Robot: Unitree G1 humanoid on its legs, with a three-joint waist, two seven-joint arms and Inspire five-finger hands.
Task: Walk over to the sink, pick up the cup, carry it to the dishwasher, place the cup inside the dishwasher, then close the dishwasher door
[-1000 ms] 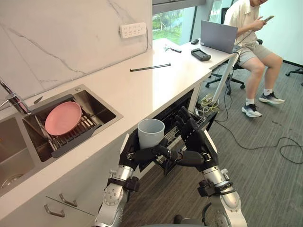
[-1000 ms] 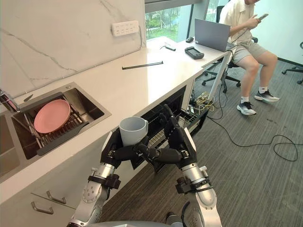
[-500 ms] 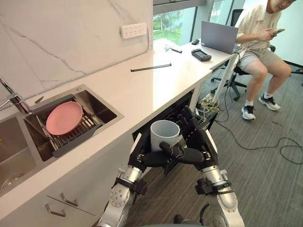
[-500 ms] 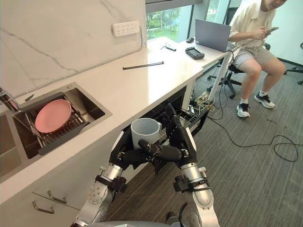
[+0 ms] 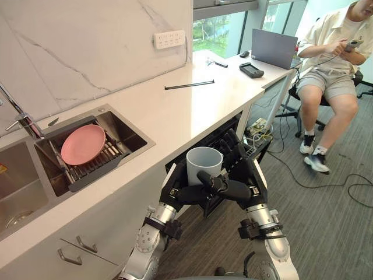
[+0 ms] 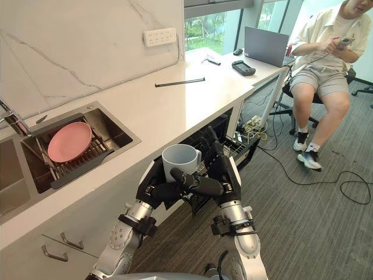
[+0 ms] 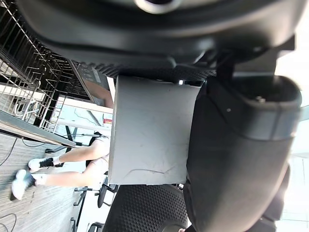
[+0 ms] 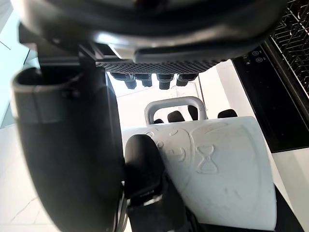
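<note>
Gaping upward, pale grey embossed cup [image 5: 203, 166]

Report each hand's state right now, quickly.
Left hand: closed round the cup.
Right hand: open beside the same cup, on its other side.

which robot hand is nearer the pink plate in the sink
Left. The left robot hand grips the cup on the side facing the pink plate; the right robot hand is open at its far side.
</note>
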